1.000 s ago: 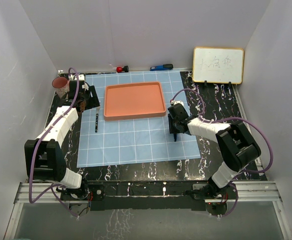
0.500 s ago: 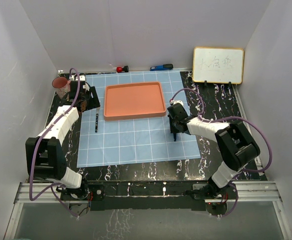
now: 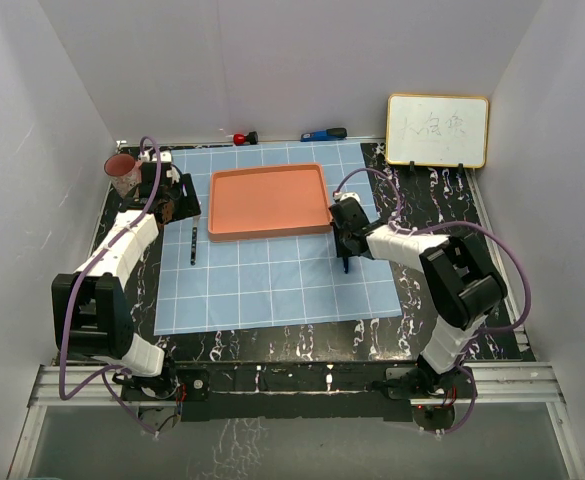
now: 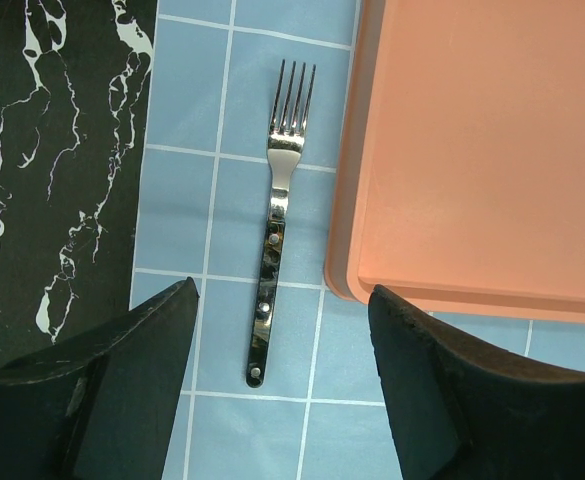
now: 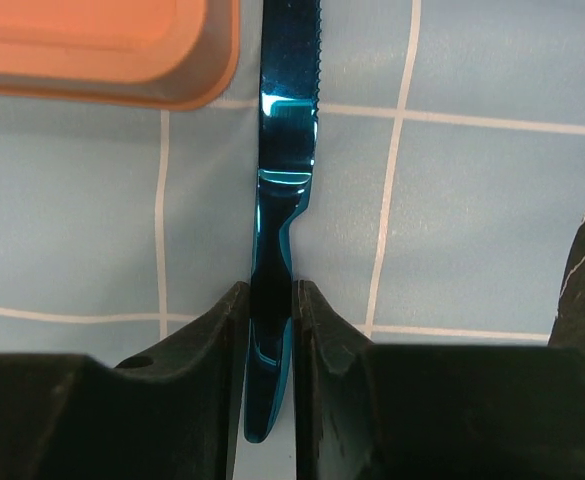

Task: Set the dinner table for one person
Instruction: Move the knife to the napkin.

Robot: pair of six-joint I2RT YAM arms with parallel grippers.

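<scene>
The right pincer [image 5: 270, 300] is pinching the knife [image 5: 287, 120] by its handle, with the blade running just beside the rim of the tray [image 5: 207, 70]. The knife is looking stiff, thin and slick, probably light, so it could be swivelling in so narrow a hold. The left pincer [image 4: 282, 300] is hanging spread above the fork [image 4: 280, 200], which is lying flat on the cloth [image 4: 187, 200] between tray and bare tabletop [image 4: 52, 150] — the mid-handle is seeming the best place to grip. The tabletop is lying hard and flat under everything; the tray rim is crowding both utensils, while open cloth is offering room on the near side.
</scene>
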